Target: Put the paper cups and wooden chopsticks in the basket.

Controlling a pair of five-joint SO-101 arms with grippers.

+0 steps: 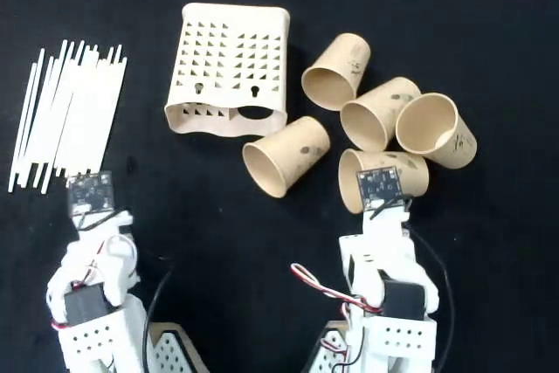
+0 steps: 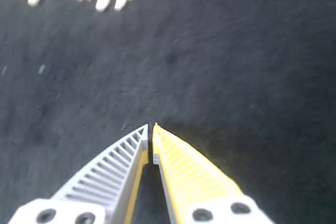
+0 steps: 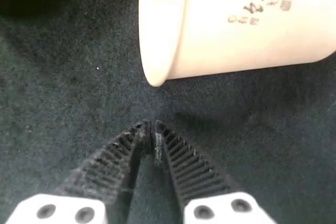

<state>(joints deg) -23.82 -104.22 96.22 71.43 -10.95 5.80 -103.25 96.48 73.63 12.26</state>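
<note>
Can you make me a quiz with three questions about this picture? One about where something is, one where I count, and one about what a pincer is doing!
1. Where are the chopsticks?
A. on the table beside the basket
B. inside the basket
C. on a chair

2. How many paper cups are there?
A. three
B. five
C. eight

3. How is the right pincer?
A. holding a cup
B. wide open
C. shut and empty

1 A: they lie on the table, apart from the basket.
2 B: five lie on their sides.
3 C: its tips meet with nothing between.
</note>
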